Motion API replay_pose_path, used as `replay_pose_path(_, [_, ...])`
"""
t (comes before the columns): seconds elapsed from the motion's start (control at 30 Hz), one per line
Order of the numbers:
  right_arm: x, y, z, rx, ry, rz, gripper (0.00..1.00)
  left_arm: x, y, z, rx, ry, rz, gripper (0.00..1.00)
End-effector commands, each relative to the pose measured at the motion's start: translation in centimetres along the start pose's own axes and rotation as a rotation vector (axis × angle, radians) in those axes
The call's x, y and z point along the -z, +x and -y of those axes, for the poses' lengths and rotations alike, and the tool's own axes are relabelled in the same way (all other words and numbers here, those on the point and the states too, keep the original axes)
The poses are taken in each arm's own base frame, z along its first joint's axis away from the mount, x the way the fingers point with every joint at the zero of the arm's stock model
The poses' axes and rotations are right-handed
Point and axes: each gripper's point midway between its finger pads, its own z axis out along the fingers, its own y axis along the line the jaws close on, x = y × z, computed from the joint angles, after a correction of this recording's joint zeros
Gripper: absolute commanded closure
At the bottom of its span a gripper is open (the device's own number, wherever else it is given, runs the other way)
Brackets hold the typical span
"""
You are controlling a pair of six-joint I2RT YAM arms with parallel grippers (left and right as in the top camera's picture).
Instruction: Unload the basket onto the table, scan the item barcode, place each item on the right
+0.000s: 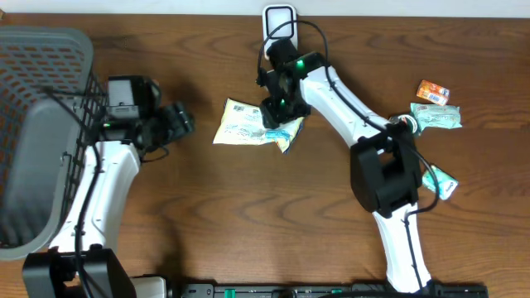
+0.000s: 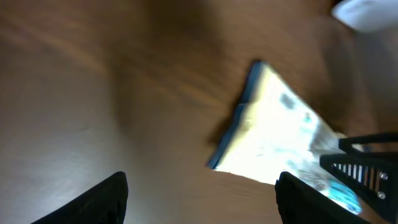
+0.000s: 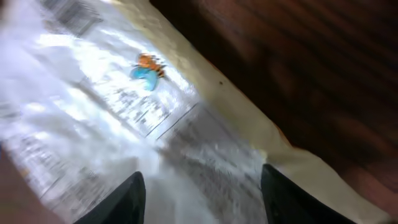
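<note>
Packet (image 1: 247,124) is lying near the middle of the surface (image 1: 248,223), print side up, with its right end being covered by the right hand (image 1: 277,114). Securing the packet is judged to be the step in hand. In the right wrist view the fingers (image 3: 121,202) are being shown set apart, with the shiny film filling the gap between them, but whether the film is being pinched or only straddled cannot be told. The left hand (image 1: 179,121) is being held spread and empty, to the left of the packet and apart from it, pointing toward it. A dark patch of print near the packet's far left corner is being taken for the barcode, though it is too blurred to be sure. For the next move, a firm pinch on the thin, slippery film is being called for, then a lift and a turn so that the code is being presented flat. A white device (image 1: 279,18) at the far edge may be the scanner, which cannot be confirmed. Crumpling of the film over the code is being judged the main risk.
</note>
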Motion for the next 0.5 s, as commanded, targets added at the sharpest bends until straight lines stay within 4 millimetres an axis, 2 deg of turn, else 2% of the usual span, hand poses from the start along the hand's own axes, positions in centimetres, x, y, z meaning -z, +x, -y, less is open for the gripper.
replay_pose_path(0.0, [5.8, -1.3, -1.4, -0.01, -0.074, 0.109, 0.51, -0.4, 0.2, 2.2, -0.077, 0.055, 0.003, 0.25])
replay_pose_path(0.1, [6.6, -0.3, -1.8, -0.043, -0.088, 0.081, 0.62, -0.4, -0.3, 3.0, -0.098, 0.075, 0.028, 0.25])
replay_pose_path(0.2, [5.7, 1.6, -2.2, -0.079, -0.089, -0.003, 0.93, -0.4, -0.4, 3.2, -0.101, 0.079, 0.034, 0.25])
replay_pose_path(0.23, [5.2, 2.1, -2.2, -0.091, -0.089, -0.027, 0.99, -0.4, -0.4, 3.2, -0.101, 0.079, 0.034, 0.25])
replay_pose_path(0.3, [4.1, 2.8, -2.2, -0.116, -0.084, -0.057, 0.99, -0.4, -0.4, 3.2, -0.102, 0.079, 0.035, 0.25])
replay_pose_path(0.47, [0.8, 3.9, 0.1, -0.198, 0.021, -0.06, 0.99, -0.4, -0.4, 3.2, -0.125, 0.078, 0.035, 0.25])
